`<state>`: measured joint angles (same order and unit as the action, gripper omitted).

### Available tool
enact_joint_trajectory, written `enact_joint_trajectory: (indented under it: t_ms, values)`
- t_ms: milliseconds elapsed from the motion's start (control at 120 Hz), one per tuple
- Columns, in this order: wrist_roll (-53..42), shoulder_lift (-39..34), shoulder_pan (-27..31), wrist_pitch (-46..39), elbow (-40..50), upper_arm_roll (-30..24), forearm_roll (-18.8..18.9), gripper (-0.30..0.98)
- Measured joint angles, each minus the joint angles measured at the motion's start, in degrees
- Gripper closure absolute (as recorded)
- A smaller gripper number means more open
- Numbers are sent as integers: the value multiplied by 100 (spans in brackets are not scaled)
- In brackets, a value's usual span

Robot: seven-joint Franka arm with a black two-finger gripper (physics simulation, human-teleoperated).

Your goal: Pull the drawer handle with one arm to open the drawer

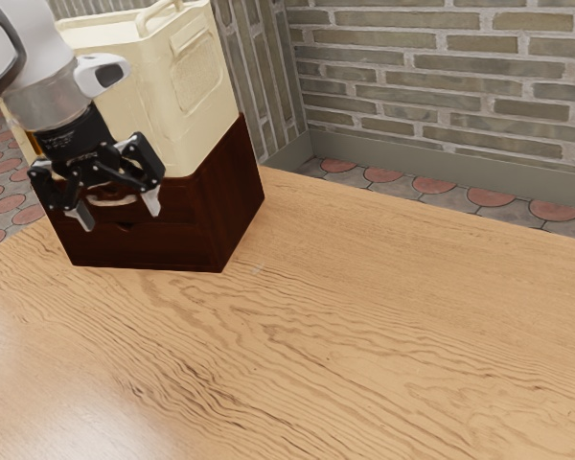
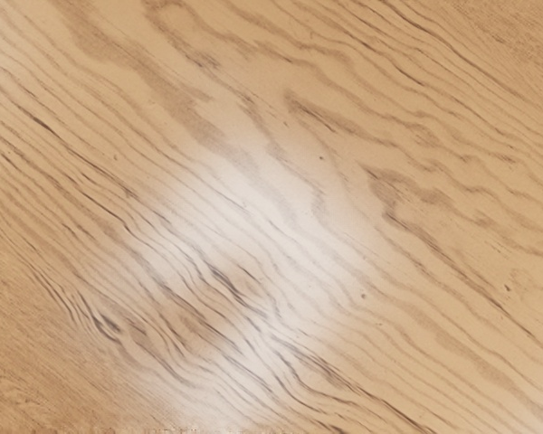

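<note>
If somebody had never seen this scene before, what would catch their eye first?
Probably the large cream box on top of the dark brown wooden drawer cabinet, toward the exterior view's left. Next, the black two-fingered pincer, open in front of the cabinet. Then the glossy, wavy-grained light wooden table spreading below them.

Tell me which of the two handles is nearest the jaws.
The lower handle, on the dark cabinet; the upper handle is on top of the cream box.

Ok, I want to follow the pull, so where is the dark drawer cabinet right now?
The dark drawer cabinet stands toward the exterior view's left, on the wooden table, beneath the cream box, with the gripper in front of it.
</note>
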<state>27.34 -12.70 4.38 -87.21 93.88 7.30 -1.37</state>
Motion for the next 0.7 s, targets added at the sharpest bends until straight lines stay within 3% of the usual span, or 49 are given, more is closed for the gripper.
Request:
enact_joint_trajectory:
  t_ms: [83, 200, 375, 575, 700]
  values:
    - [717, -8, 35, 22, 125, -3, 28, 0]
    - [1555, 162, 725, -19, 197, -53, -17, 0]
    - [2624, 414, 1260, -136, 38, -140, -30, 0]
    - [3538, 559, 3621, -442, -7, -2105, -136, 0]
    - [3975, 590, 3963, -641, -15, -2359, -242, 0]
